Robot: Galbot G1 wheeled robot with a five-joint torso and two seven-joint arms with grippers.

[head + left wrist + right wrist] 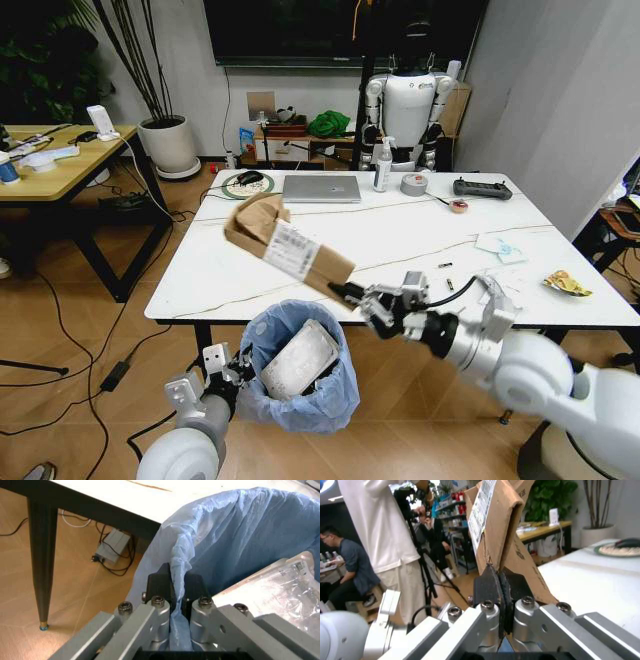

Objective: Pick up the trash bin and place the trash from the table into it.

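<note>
Step in hand: right gripper carries the torn cardboard box toward the trash bin; judged mid-transfer, box not yet released.
Right gripper state: jaws clamped tight on the box's lower edge, confirmed in the right wrist view; the box stands up and away from the fingers, label facing outward.
Left gripper state: left gripper pinched closed on the bin's blue bag rim, holding the bin just below the table edge.
Bin contents: a clear plastic tray already takes up much of the opening, beside the left gripper.
Advice: the box is long; bring it over the opening centre and tip it end-first before releasing, or it is likely to bridge the rim or catch on the tray.
Remaining trash: yellow wrapper and white papers beyond the right arm.
Surface: marble-look top, also bearing a laptop, tape roll, pump bottle.
Room: wood floor with cables, light-wood desk, idle white robot behind the table.
</note>
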